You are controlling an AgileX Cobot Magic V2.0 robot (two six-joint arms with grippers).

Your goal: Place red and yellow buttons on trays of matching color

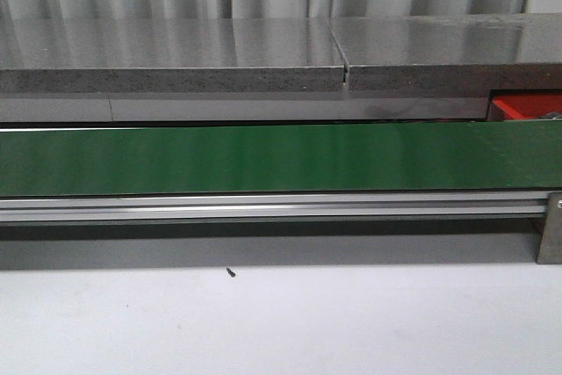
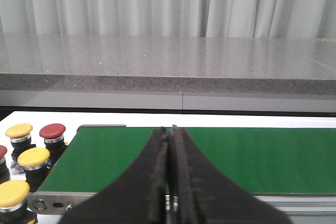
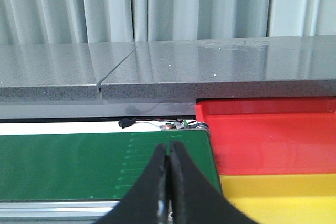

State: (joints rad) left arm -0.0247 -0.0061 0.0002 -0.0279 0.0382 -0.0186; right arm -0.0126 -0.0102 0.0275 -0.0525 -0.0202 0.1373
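Several push buttons stand in a cluster off one end of the green belt point(image 2: 262, 156) in the left wrist view: two red buttons point(image 2: 52, 130) and yellow buttons point(image 2: 19, 130) point(image 2: 33, 156) point(image 2: 13, 193). My left gripper point(image 2: 168, 128) is shut and empty above that belt end. In the right wrist view a red tray point(image 3: 268, 135) and a yellow tray point(image 3: 283, 198) sit side by side past the belt's other end. My right gripper point(image 3: 168, 144) hangs shut and empty over the belt beside them. The front view shows only a corner of the red tray point(image 1: 527, 108) and neither gripper.
A grey stone shelf point(image 1: 176, 59) runs behind the green belt point(image 1: 263, 160), partly overhanging the red tray. An aluminium rail point(image 1: 263, 208) and a metal bracket point(image 1: 551, 230) border the belt's front. A small black screw point(image 1: 230, 272) lies on the white table.
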